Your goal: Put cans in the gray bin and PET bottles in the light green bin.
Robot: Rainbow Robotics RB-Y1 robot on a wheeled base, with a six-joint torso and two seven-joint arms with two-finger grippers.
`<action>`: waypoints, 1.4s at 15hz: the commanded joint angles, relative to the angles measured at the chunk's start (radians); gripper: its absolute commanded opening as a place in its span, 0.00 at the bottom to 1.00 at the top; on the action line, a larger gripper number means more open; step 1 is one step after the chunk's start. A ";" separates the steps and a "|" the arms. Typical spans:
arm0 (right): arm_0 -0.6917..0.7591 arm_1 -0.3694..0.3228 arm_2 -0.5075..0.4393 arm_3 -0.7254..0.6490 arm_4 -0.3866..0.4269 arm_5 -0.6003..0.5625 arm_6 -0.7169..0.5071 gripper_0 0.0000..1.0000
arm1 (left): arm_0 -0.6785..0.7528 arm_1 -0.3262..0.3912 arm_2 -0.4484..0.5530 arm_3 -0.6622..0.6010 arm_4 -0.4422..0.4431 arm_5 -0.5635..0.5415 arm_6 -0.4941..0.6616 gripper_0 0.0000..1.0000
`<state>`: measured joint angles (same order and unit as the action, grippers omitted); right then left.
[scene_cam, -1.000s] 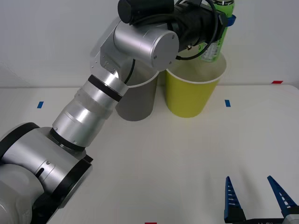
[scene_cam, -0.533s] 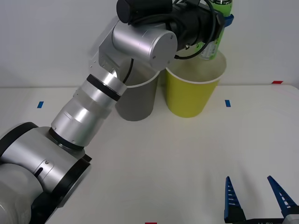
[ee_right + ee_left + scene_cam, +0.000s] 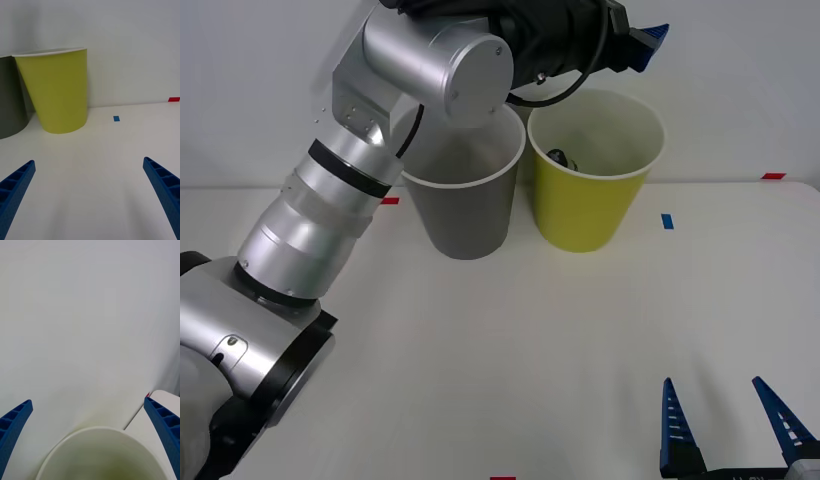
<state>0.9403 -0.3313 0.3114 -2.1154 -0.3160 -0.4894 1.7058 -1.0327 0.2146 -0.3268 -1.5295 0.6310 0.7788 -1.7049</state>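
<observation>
The light green bin (image 3: 590,205) stands at the back of the table, right of the gray bin (image 3: 465,205). Inside the light green bin a dark piece of the PET bottle (image 3: 558,157) shows against the pale wall; the bottle's body is hidden. My left gripper (image 3: 642,42) hangs high above the light green bin, open and holding nothing. In the left wrist view, its blue fingers (image 3: 15,423) stand wide apart over the bin's white rim (image 3: 101,429). My right gripper (image 3: 728,420) rests open near the table's front edge. Its wrist view faces the light green bin (image 3: 56,93) and the gray bin (image 3: 9,101).
The two bins stand close together against a white wall. Small blue tape marks (image 3: 667,220) and red tape marks (image 3: 773,176) lie on the white table (image 3: 510,340). The left arm's silver links (image 3: 330,210) reach across the table's left side.
The left gripper opened and let go of the bottle, which dropped into the light green bin. The left arm then rose and swung slightly left.
</observation>
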 commanded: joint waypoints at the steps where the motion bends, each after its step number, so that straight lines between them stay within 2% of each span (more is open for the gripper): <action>1: 0.000 0.000 0.000 0.000 0.000 0.000 0.000 1.00 | 0.017 0.088 0.003 -0.097 0.016 0.063 -0.001 1.00; 3: 0.000 0.000 0.000 0.000 0.000 0.000 0.000 1.00 | 0.122 0.120 0.031 -0.216 0.019 0.068 -0.001 1.00; 6: 0.000 0.000 0.000 0.000 0.000 0.000 0.000 1.00 | 0.319 0.155 0.160 -0.492 0.003 0.217 -0.004 1.00; 8: 0.000 0.000 0.000 0.000 0.000 0.000 0.000 1.00 | 0.465 0.158 0.201 -0.649 -0.059 0.243 -0.004 1.00; 10: 0.000 0.000 0.000 0.000 0.000 0.000 0.000 1.00 | 0.622 0.164 0.201 -0.785 -0.157 0.243 0.004 1.00; 14: 0.000 0.000 0.000 0.000 0.000 0.000 0.000 1.00 | 0.904 0.187 0.201 -1.008 -0.252 0.243 0.013 1.00; 18: 0.000 0.000 0.000 0.000 0.000 0.000 0.000 1.00 | 1.082 0.209 0.203 -1.089 -0.306 0.241 0.013 1.00; 21: 0.000 0.000 0.000 0.000 0.000 0.000 0.000 1.00 | 1.203 0.127 0.223 -1.089 -0.361 0.232 0.005 1.00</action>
<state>0.9403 -0.3313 0.3114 -2.1154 -0.3160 -0.4893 1.7058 0.1382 0.3706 -0.1177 -2.6166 0.2839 1.0188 -1.6949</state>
